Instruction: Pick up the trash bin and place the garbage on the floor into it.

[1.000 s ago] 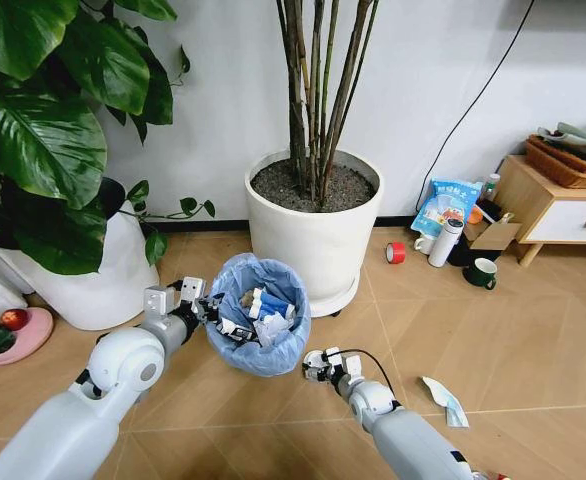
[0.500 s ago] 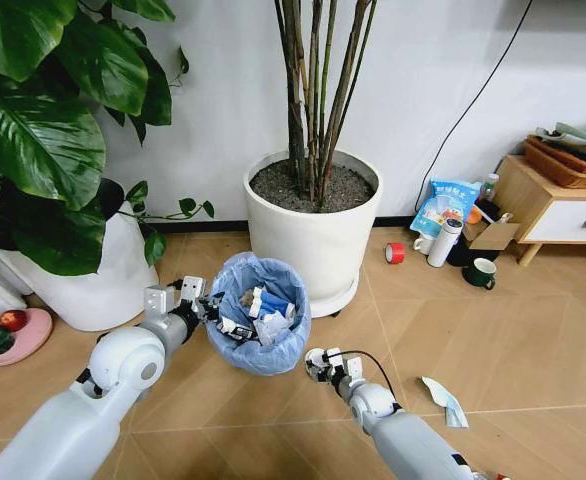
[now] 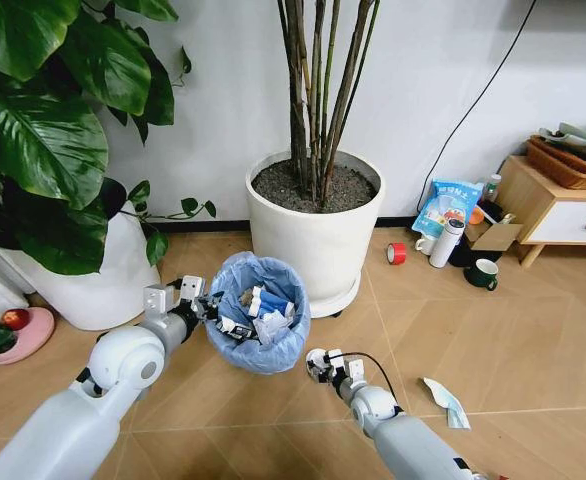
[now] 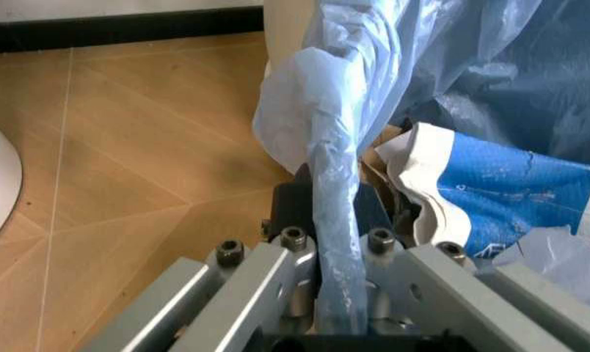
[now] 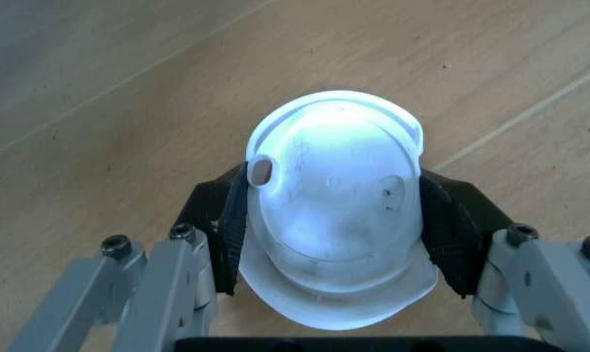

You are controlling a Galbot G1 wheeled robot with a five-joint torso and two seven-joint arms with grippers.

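— Left hand [image 3: 201,303]: status?
— Pinched on the crinkled light-blue bag at the rim of the trash bin [image 3: 263,345]; the film bunches into a rope between its pads [image 4: 297,213]. Bin sits on the wood-pattern floor [image 3: 493,340], before the white plant pot [image 3: 318,235], holding crumpled white paper and a blue-white wrapper [image 4: 505,194].
— Right hand [image 3: 320,365]?
— Just beside the bin, pressed on a smooth white domed disc [image 5: 334,213]. One more scrap [image 3: 443,400] lies flat on the floor, apart.
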